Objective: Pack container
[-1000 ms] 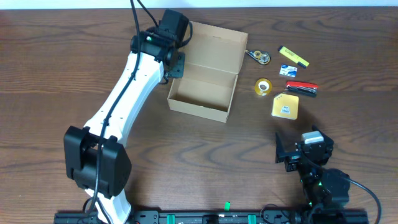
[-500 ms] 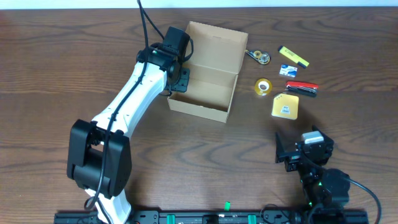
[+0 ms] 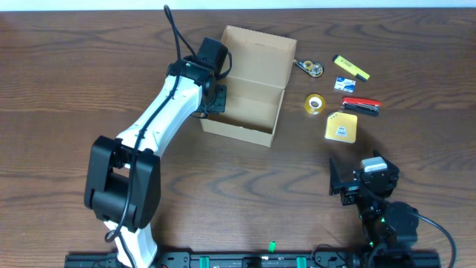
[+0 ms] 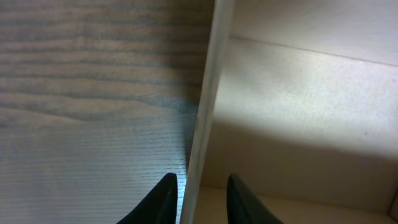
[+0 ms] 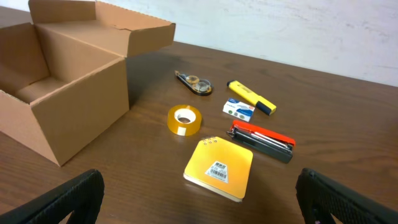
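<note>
The container (image 3: 239,133) is an open tan cardboard box at the table's back middle, with its flap lid (image 3: 256,50) standing up behind it. It looks empty. My left gripper (image 3: 213,97) is at the box's left wall. In the left wrist view, the gripper's fingers (image 4: 200,182) straddle that wall (image 4: 208,93), one outside and one inside, with a gap on the inner side. My right gripper (image 3: 339,181) is open and empty near the front right. In the right wrist view it (image 5: 199,202) faces the box (image 5: 74,118) and the stationery.
Right of the box lie a tape roll (image 3: 314,103), a yellow notepad (image 3: 341,126), a red and black stapler (image 3: 361,106), a yellow highlighter (image 3: 350,68), a small blue-white box (image 3: 343,85) and a correction tape dispenser (image 3: 308,68).
My left arm has swung right and its gripper has come down over the box's left wall. The box and the right arm have not moved.
</note>
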You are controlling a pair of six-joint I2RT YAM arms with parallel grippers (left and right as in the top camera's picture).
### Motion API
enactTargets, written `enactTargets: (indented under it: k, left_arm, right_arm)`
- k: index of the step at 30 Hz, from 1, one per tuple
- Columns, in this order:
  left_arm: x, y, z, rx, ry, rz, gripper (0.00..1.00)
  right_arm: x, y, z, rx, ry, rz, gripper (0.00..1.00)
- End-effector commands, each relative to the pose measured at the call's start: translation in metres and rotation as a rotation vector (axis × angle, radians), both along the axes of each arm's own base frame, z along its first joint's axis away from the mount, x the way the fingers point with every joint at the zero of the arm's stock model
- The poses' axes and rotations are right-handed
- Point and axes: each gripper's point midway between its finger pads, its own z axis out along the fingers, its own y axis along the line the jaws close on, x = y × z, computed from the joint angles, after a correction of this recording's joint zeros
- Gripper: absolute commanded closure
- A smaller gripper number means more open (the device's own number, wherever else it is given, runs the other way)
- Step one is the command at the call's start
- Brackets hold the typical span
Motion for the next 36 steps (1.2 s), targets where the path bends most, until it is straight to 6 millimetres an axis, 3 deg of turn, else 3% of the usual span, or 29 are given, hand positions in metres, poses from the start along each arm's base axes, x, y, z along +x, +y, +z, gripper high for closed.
enactTargets:
  k: [1,10,31,36]
  left_arm:
    - [-0.005,0.002,-0.012,0.003,0.034,0.046,0.74]
    - [-0.011,0.006,-0.013,-0.009,0.063,0.165,0.85]
    - [-0.028,0.013,-0.016,-0.006,0.130,0.318,0.88]
    - [-0.028,0.013,-0.016,-0.007,0.131,0.318,0.83]
  right_arm:
    - [0.000,-0.001,-0.001,-0.010,-0.003,-0.001,0.01]
    - [0.000,-0.001,-0.001,-0.010,-0.002,-0.001,0.01]
    - [0.000,-0.001,-0.001,-0.010,-0.003,-0.001,0.01]
    - [0.000,-0.001,-0.001,-0.010,-0.003,-0.001,0.01]
